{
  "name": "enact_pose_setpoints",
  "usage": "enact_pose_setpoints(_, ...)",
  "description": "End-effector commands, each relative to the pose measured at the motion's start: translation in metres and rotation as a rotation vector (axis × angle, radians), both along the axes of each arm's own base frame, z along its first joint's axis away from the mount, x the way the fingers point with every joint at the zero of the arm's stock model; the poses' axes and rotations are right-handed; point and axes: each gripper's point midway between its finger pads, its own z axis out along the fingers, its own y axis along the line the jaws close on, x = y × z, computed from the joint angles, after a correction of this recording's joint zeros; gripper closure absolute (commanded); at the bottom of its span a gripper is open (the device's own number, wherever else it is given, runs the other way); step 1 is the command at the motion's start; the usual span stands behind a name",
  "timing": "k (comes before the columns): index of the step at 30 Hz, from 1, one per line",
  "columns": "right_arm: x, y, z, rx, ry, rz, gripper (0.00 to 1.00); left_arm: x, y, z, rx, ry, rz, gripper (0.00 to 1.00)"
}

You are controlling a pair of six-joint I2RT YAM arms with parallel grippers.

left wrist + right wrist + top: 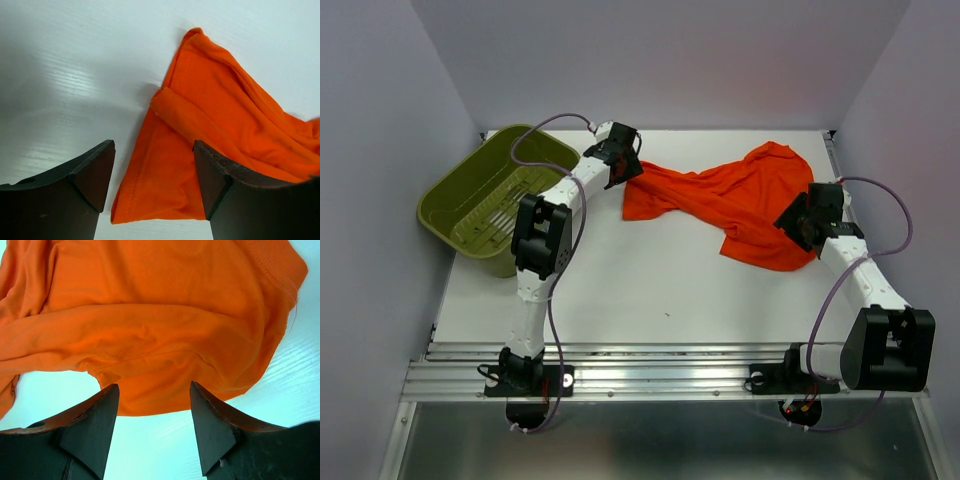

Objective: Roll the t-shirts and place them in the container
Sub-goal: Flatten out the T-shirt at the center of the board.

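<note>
Cut off: t-shirt (pixel 720 195), right edge under right gripper (pixel 154 386).
Jaws, left gripper (pixel 154 145): apart, astride hem.
Jaws, right gripper: apart.
Free room: table (pixel 650 290) front.

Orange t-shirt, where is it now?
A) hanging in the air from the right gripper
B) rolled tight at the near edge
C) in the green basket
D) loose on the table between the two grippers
D: the t-shirt lies bunched on the table, one end at the left gripper, the other at the right gripper, both open.
</note>
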Motion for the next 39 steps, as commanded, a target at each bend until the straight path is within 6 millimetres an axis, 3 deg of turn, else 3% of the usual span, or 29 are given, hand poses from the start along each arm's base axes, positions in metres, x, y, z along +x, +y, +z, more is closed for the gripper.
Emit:
enact_pose_setpoints(1, 0.005, 0.003, 0.019, 0.001, -0.050, 0.029, 0.36, 0.010, -0.010, 0.033, -0.152, -0.078, 0.099, 0.27)
enact_pose_setpoints(23, 0.007, 0.008, 0.014, 0.020, -0.029, 0.051, 0.36, 0.025, -0.019, -0.008, -0.207, -0.042, 0.171, 0.33)
enact_pose_setpoints(39, 0.009, 0.008, 0.012, 0.024, -0.022, 0.052, 0.36, 0.037, -0.026, -0.011, -0.218, -0.060, 0.150, 0.52)
